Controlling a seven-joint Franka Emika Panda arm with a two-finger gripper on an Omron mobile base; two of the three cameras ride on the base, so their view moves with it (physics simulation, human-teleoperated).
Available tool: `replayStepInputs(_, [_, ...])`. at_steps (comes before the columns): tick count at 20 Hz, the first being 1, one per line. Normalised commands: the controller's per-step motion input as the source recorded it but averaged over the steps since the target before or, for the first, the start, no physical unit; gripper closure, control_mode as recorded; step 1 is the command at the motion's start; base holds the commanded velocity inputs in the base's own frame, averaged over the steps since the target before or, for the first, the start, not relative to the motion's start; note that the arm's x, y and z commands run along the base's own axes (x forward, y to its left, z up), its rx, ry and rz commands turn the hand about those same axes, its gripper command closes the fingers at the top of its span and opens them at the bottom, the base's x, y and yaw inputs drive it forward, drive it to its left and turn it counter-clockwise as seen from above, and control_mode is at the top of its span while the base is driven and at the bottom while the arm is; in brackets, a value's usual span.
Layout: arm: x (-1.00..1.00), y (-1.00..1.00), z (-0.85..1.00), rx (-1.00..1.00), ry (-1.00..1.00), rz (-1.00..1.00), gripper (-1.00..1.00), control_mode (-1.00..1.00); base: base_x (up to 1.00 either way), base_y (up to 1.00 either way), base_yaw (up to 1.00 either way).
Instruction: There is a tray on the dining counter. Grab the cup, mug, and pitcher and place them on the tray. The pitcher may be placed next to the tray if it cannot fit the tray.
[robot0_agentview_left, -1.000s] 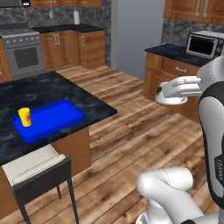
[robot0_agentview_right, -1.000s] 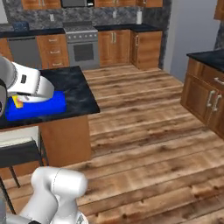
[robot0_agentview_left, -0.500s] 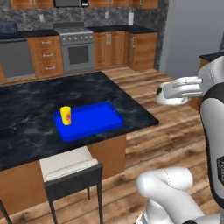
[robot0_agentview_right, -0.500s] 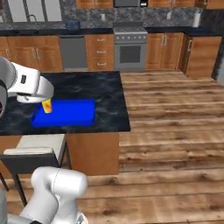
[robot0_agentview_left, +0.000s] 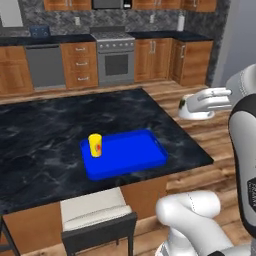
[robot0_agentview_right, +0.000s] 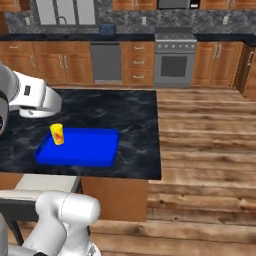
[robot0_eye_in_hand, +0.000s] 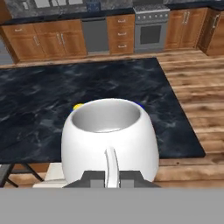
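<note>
Left base view: the gripper (robot0_agentview_left: 187, 106) carries the mug (robot0_agentview_left: 192, 111) aloft off the right edge of the dining counter (robot0_agentview_left: 45, 130), short of the tray (robot0_agentview_left: 131, 155). The cup (robot0_agentview_left: 95, 145) already stands at the tray's left end, leaving the right bare.

Right base view: stove (robot0_agentview_right: 173, 63) on the far wall; a stool (robot0_agentview_right: 35, 187) at the counter's near edge.

Hand view: fingers (robot0_eye_in_hand: 94, 178) are clenched on the mug's handle, mouth upward; nothing obstructs the approach.

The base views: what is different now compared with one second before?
The base turned, so the counter with the tray now sits in the middle of the left view, still left of centre in the right. Nothing was taken or released. The cup stays on the tray, and the tool stays closed on the mug.
</note>
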Motion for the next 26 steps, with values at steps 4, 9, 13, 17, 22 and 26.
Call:
replayStepInputs(4, [0.00,0.00,0.00,0.00,0.00,0.00,1.00,1.00,0.29,-0.31,0.21])
replayStepInputs(9, [0.00,0.00,0.00,0.00,0.00,0.00,1.00,1.00,0.41,-0.38,0.23])
replayStepInputs(13, [0.00,0.00,0.00,0.00,0.00,0.00,1.00,1.00,0.39,-0.32,0.21])
replayStepInputs(17, [0.00,0.00,0.00,0.00,0.00,0.00,1.00,1.00,0.28,-0.05,0.10])
replayStepInputs(22, [0.00,0.00,0.00,0.00,0.00,0.00,1.00,1.00,0.28,-0.03,0.02])
replayStepInputs(26, [0.33,-0.12,-0.17,0.00,0.00,0.12,1.00,-1.00,0.08,-0.01,0.01])
